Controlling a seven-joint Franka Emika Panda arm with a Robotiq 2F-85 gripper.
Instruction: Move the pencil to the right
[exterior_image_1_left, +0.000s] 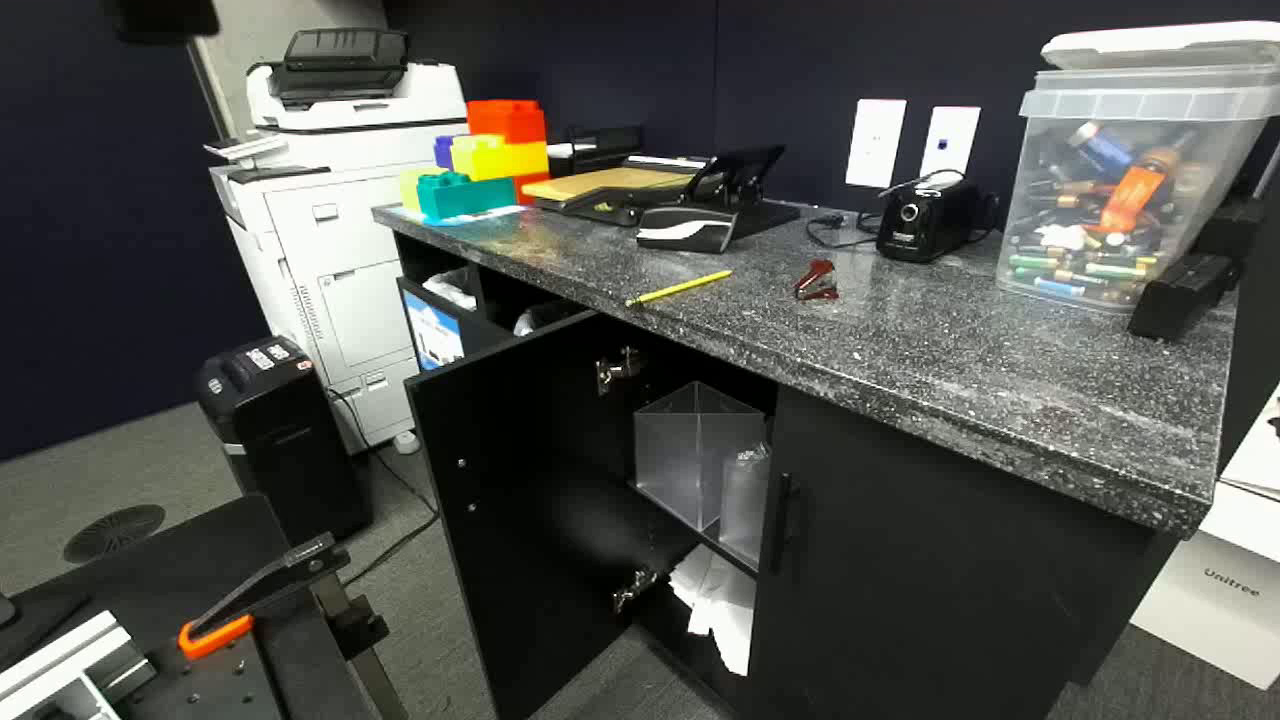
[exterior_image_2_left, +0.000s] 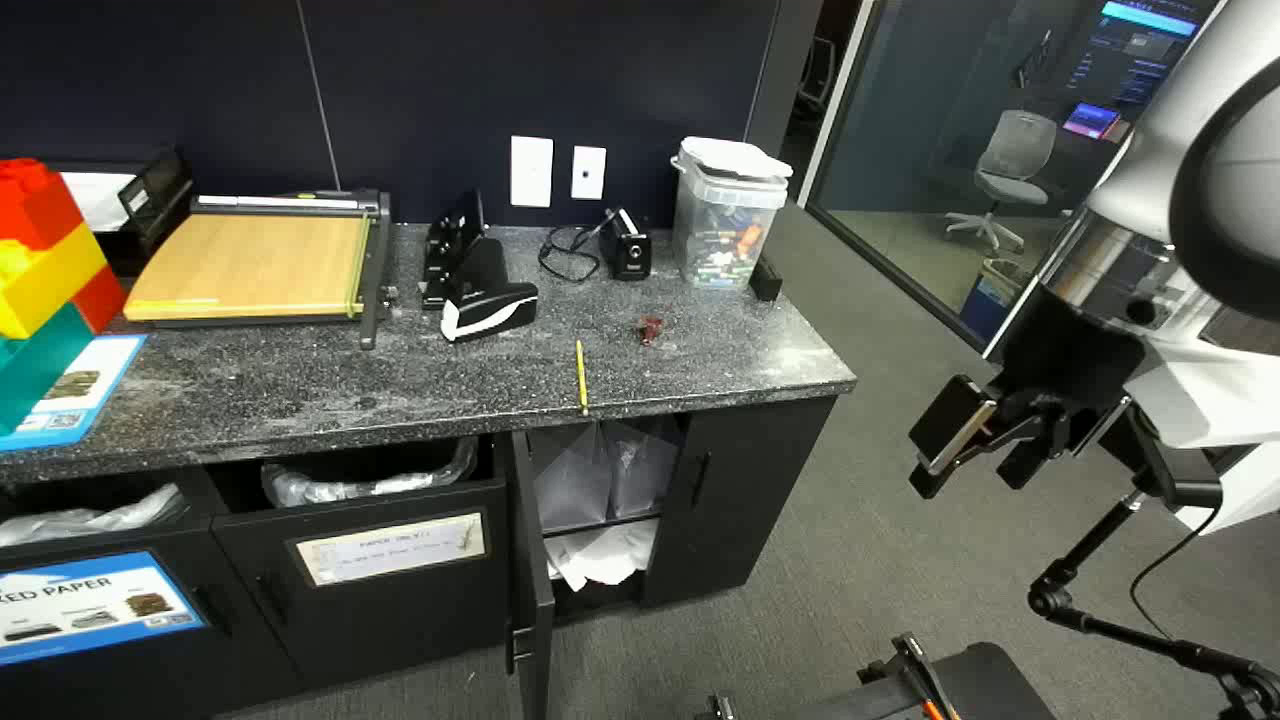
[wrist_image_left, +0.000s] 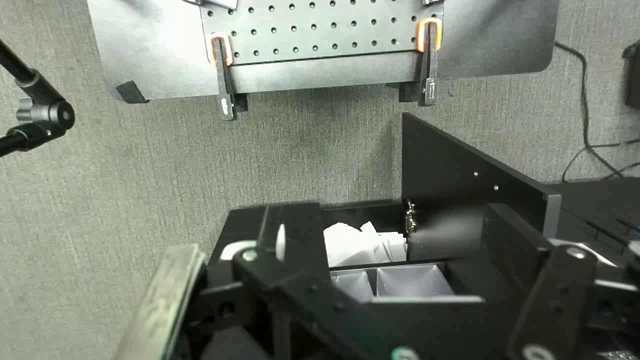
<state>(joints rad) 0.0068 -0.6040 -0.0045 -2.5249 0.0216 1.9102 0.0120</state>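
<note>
The thin yellow pencil (exterior_image_1_left: 680, 288) lies flat on the dark speckled counter (exterior_image_1_left: 960, 360), with one end close to the front edge. It also shows in the exterior view (exterior_image_2_left: 582, 377), pointing from the front edge toward the back. My gripper (exterior_image_2_left: 982, 462) hangs well to the right of the counter in that view, apart from the pencil. In the wrist view the gripper (wrist_image_left: 400, 235) has its fingers wide apart, with nothing seen held between them. The pencil is out of view in the wrist view.
A dark red staple remover (exterior_image_1_left: 817, 280) lies near the pencil. Behind are a stapler (exterior_image_1_left: 688, 228), pencil sharpener (exterior_image_1_left: 928, 218) and clear battery bin (exterior_image_1_left: 1120, 190). A paper cutter (exterior_image_2_left: 260, 265) and toy blocks (exterior_image_2_left: 45, 270) stand farther left. A cabinet door (exterior_image_1_left: 520, 500) stands open below.
</note>
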